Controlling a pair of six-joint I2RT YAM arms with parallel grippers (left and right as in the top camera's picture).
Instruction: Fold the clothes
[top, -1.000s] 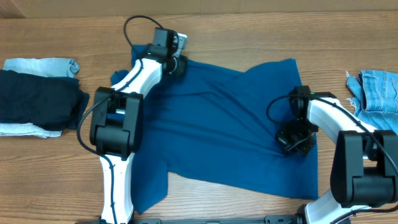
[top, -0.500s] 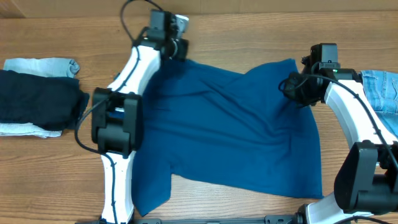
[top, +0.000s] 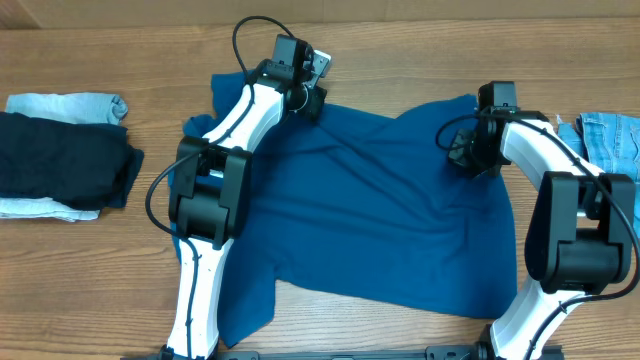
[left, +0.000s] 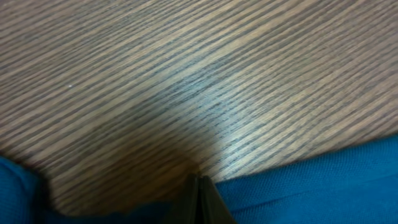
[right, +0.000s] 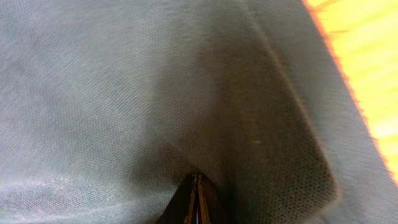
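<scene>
The royal-blue polo shirt (top: 370, 210) lies spread and wrinkled across the wooden table (top: 400, 60). My left gripper (top: 305, 100) is at the shirt's far left edge. In the left wrist view its jaws (left: 200, 183) are shut at the hem of the blue knit (left: 311, 186), with bare wood beyond. My right gripper (top: 462, 152) is at the shirt's far right corner area. In the right wrist view its jaws (right: 196, 180) are shut, with the fabric (right: 124, 93) bunched around the tips. The collar and placket are hidden.
A near-black folded garment (top: 60, 160) lies on light-blue cloth (top: 70, 103) at the left edge. Frayed light-blue denim (top: 610, 140) lies at the right edge, close to my right arm.
My right gripper went from the shirt's lower right up to its far right corner. My left gripper shifted right along the far edge, and the shirt's far left part stayed about where it was.
</scene>
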